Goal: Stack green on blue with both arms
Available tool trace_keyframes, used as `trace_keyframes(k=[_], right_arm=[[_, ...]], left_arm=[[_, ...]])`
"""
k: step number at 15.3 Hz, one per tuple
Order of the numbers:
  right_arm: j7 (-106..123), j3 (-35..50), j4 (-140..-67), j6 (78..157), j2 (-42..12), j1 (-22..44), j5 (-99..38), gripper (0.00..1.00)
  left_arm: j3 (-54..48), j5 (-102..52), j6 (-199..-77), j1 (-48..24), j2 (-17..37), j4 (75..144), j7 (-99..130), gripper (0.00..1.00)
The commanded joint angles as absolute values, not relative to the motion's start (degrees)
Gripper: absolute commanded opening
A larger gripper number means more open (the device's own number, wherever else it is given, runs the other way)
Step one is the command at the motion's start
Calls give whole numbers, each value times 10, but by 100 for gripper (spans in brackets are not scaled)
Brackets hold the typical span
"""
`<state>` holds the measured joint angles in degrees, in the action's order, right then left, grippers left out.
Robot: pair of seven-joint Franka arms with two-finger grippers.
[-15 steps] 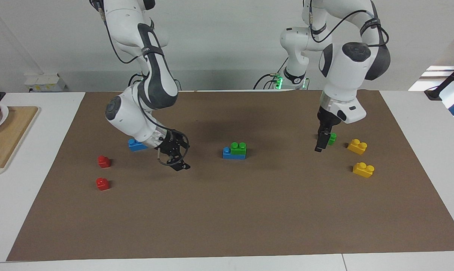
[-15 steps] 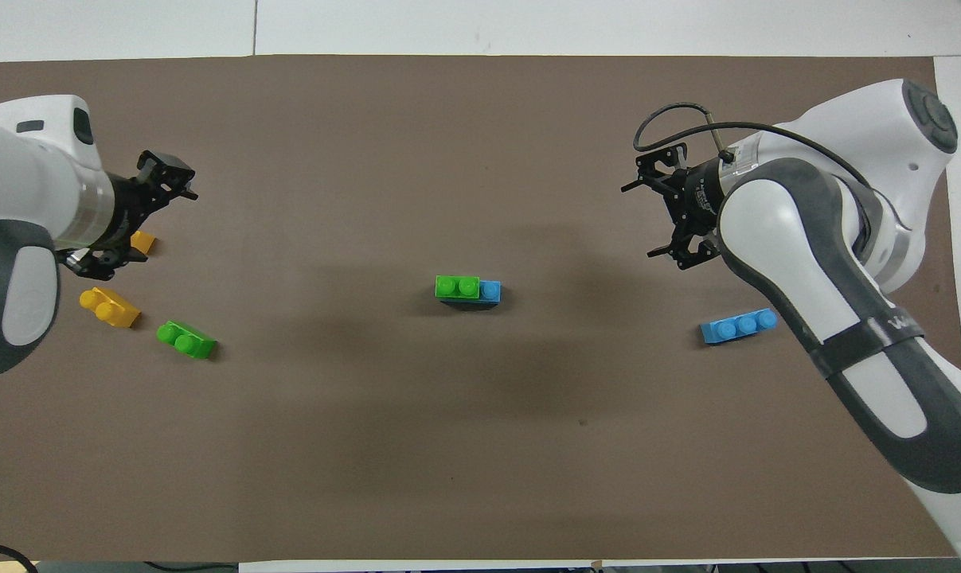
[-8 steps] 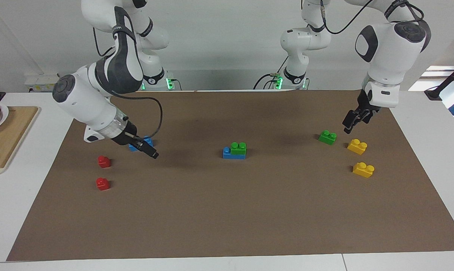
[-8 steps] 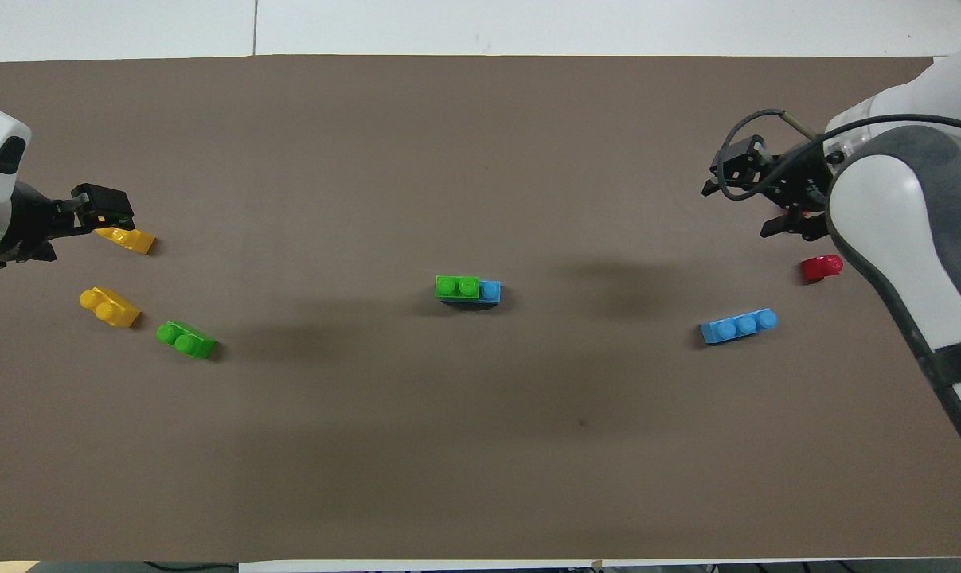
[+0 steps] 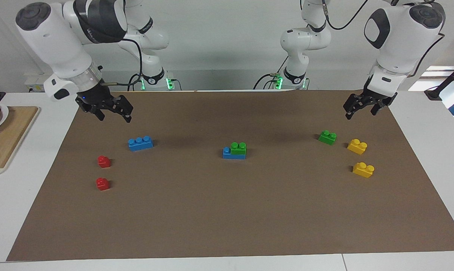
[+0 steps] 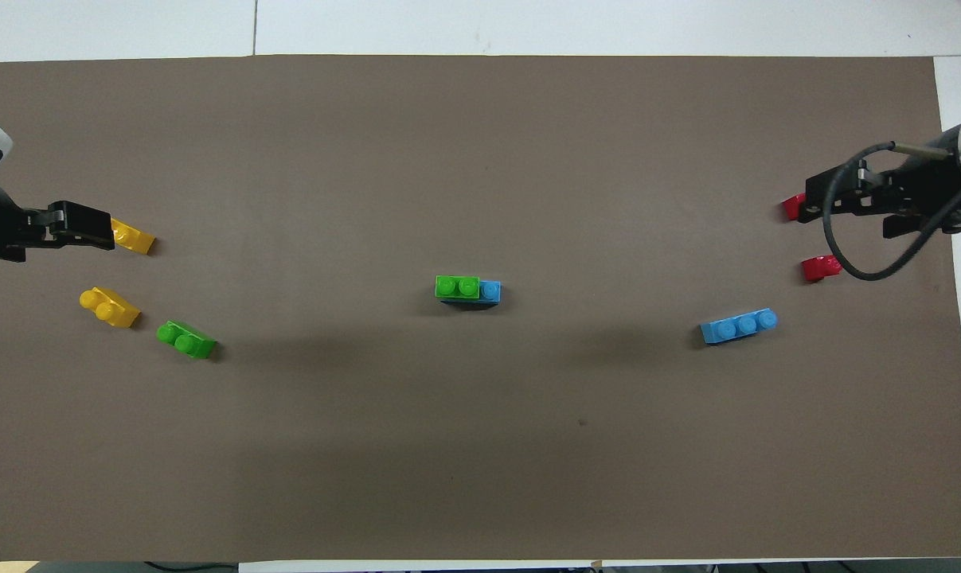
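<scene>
In the middle of the mat a green brick (image 5: pixel 238 148) (image 6: pixel 457 286) sits on a blue brick (image 5: pixel 227 153) (image 6: pixel 490 290), leaving one blue stud uncovered. A loose green brick (image 5: pixel 327 137) (image 6: pixel 185 340) lies toward the left arm's end. A loose blue brick (image 5: pixel 140 143) (image 6: pixel 739 326) lies toward the right arm's end. My left gripper (image 5: pixel 360 114) (image 6: pixel 66 239) hangs open and empty above the mat's edge near the loose green brick. My right gripper (image 5: pixel 115 117) (image 6: pixel 842 219) hangs open and empty above the mat beside the two red bricks.
Two yellow bricks (image 5: pixel 357 146) (image 5: pixel 363 169) lie beside the loose green one. Two red bricks (image 5: pixel 104 161) (image 5: pixel 102 183) lie near the loose blue one. A wooden board (image 5: pixel 8 139) with a plate sits off the brown mat (image 5: pixel 227 218) at the right arm's end.
Both arms have risen and swung outward, each toward its own end of the table. The right gripper has uncovered the loose blue brick. No brick has moved.
</scene>
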<state>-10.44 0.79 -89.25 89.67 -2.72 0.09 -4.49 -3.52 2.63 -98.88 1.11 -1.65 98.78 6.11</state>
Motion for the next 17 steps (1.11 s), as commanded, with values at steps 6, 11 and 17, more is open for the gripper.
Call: trace_keyframes(k=[6,11,17], right_arm=[[32,11,-914,886,24,-22,-10,100],[38,12,-917,883,24,-25,5,100],[44,12,-918,887,24,-20,16,100]], left_arm=[[-39,-9,-934,18,-28,977,39,100],[-33,-34,-925,18,-25,941,65,100],[-34,-27,-923,18,-25,941,64,100]])
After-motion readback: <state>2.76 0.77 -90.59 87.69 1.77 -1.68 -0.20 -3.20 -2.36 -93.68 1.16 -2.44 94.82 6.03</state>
